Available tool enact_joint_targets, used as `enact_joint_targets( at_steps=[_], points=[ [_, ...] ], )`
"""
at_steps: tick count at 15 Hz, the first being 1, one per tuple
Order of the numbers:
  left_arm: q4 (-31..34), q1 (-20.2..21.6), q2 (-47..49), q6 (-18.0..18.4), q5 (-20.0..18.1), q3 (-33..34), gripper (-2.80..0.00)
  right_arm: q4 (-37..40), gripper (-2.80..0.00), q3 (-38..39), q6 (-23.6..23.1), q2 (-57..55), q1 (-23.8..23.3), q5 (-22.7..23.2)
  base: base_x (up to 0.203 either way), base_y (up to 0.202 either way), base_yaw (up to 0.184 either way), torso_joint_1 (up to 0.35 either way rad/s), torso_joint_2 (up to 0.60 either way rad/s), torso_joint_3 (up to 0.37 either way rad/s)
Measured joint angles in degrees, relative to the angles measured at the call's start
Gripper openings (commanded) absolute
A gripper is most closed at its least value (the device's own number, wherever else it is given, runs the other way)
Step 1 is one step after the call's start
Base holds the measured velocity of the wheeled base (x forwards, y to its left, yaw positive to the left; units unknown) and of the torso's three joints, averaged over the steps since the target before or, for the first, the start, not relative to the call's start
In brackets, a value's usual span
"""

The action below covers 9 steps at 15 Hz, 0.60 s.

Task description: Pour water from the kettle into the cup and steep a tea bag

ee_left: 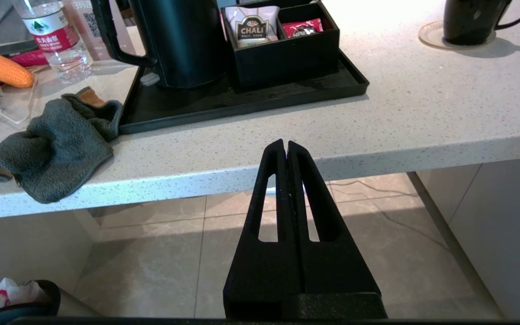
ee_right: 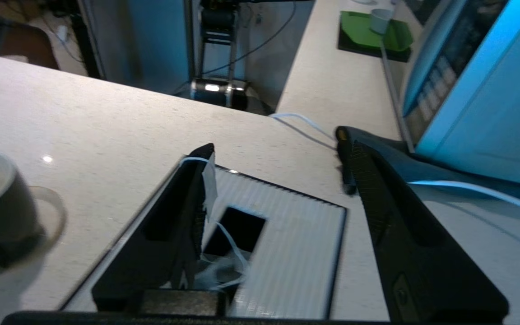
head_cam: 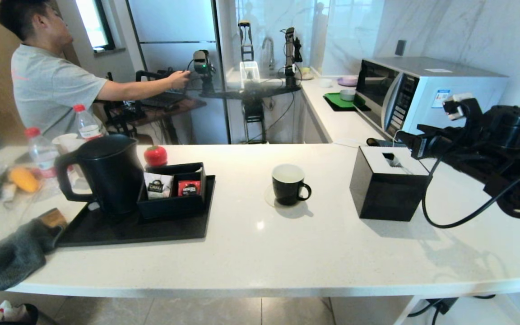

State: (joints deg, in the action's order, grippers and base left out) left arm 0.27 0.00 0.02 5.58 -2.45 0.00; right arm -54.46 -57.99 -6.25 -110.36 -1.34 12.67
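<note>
Matte black kettle (head_cam: 106, 174) stands at the left end of a black tray (head_cam: 151, 230) on the pale speckled worktop (head_cam: 287, 253), loop handle pointing left. Just beside it on the tray, a black two-compartment box (head_cam: 174, 203) holds a white sachet (head_cam: 157, 185) in its left compartment and a red sachet (head_cam: 189, 187) in its right. A red tomato-like object (head_cam: 155, 155) sits behind the box.

The cup (head_cam: 288, 183), black with white interior, stands on a round coaster (head_cam: 270, 198) near mid-worktop, ear handle to the right, well apart from the tray.

To the cup's right, a black cube tissue box (head_cam: 388, 189) with a white ribbed top. The tea bag (ee_right: 224, 271) lies on that top by the slot, pale pouch blurred, its thin white string running up to a paper tag stuck against one finger (ee_right: 188, 203) of the right hand (ee_right: 282, 171). The right hand hovers over the tissue box, fingers spread wide apart, clamped on nothing.

The left hand (ee_left: 286, 146) hangs in front of the worktop edge, higher than the tray, fingers pressed together and empty.

A grey cloth (head_cam: 16, 253) droops over the worktop's left front edge. Water bottles (head_cam: 41, 151) and an orange corn cob (head_cam: 24, 179) sit at far left. A microwave (head_cam: 422, 90) stands at the back right; a person (head_cam: 48, 76) in a grey shirt is behind the worktop.
</note>
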Motion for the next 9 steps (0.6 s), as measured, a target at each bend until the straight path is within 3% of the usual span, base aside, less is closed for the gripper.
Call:
enact_joint_targets(
  at_steps=[9],
  points=[
    [0.0,0.0,0.0,0.0,0.0,0.0,-2.80,-0.7,0.00,0.6,-6.3,-1.4,-7.5,0.0,0.000,0.000,0.000,0.000,0.00,0.000]
  ],
)
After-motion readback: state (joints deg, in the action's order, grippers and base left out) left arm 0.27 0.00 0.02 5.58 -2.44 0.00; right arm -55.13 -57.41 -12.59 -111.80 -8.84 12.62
